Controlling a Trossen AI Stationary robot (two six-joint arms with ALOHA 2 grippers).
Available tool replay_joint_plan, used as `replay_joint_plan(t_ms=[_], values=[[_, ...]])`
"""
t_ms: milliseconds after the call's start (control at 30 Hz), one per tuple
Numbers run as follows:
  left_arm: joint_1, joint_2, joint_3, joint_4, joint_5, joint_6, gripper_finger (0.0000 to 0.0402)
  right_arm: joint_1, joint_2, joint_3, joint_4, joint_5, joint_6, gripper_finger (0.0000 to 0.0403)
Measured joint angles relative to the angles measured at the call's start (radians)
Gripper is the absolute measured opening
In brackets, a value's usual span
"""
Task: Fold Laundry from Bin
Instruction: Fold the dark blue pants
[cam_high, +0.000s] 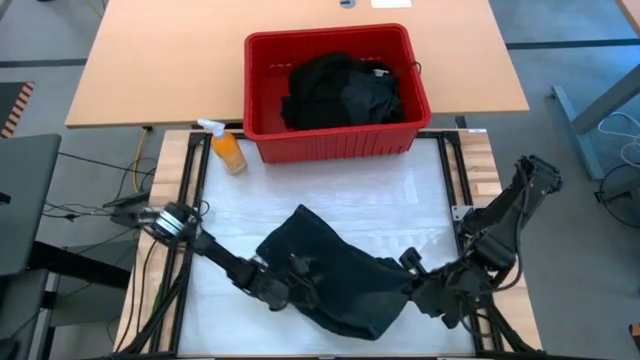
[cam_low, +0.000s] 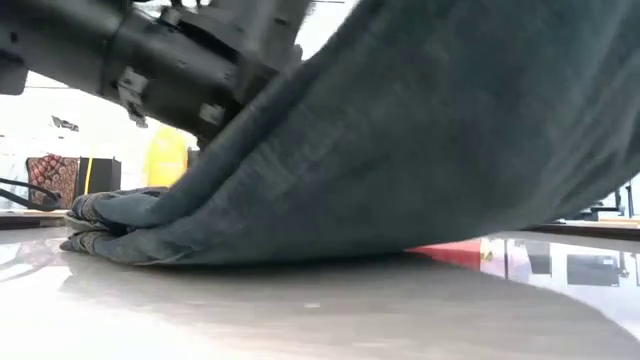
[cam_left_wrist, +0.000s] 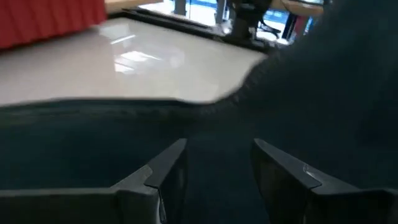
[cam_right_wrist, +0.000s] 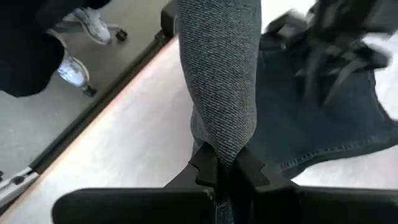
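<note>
A dark green garment (cam_high: 330, 275) lies bunched on the white table top near the front edge. Its left end (cam_low: 110, 235) rests on the table and its right side is raised. My right gripper (cam_high: 415, 290) is at the garment's right end, shut on the cloth (cam_right_wrist: 323, 118). My left gripper (cam_high: 290, 290) is low over the garment's left part with its fingers open (cam_left_wrist: 217, 168); dark cloth (cam_left_wrist: 311, 93) fills the view ahead of them. The red bin (cam_high: 330, 145) stands at the table's far side with more dark laundry (cam_high: 340, 90) in it. My right gripper pinches a bunched fold of the garment (cam_right_wrist: 221, 124) between its two fingers at the garment's right end. The fold stands away from the fingertips as a narrow ridge. That side is held off the table, and the cloth slopes down to its left end on the table. My left gripper's open fingers (cam_left_wrist: 168, 171) stand over the cloth; I cannot tell whether they touch it.
An orange spray bottle (cam_high: 228, 150) stands just left of the bin and shows behind the cloth in the low view (cam_low: 165, 155). Bare white table top (cam_high: 400, 190) lies between the bin and the garment. A wooden desk (cam_high: 160, 70) is beyond the bin.
</note>
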Motion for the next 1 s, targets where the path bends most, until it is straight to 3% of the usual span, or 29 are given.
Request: replay_joint_plan(t_ms=[133,400,733,900,1000], values=[[0.022,0.078,0.121,-0.024,0.034,0.001,0.0164,-0.019,0.000,0.047,0.000,-0.010,-0.083,0.0036],[0.077,0.113,0.305,-0.310,0.274,0.010,0.0164,-0.064,0.000,0.115,0.002,-0.012,-0.298,0.0036],[0.132,0.113,0.373,-0.287,0.477,0.108,0.0164,-0.157,0.004,0.116,0.019,-0.013,-0.464,0.0036],[0.153,0.180,0.456,-0.262,0.557,0.128,0.0164,-0.184,0.004,0.116,0.018,-0.014,-0.543,0.0036],[0.155,0.208,0.513,-0.358,0.603,0.139,0.0164,-0.207,0.005,0.115,0.029,-0.024,-0.559,0.0036]])
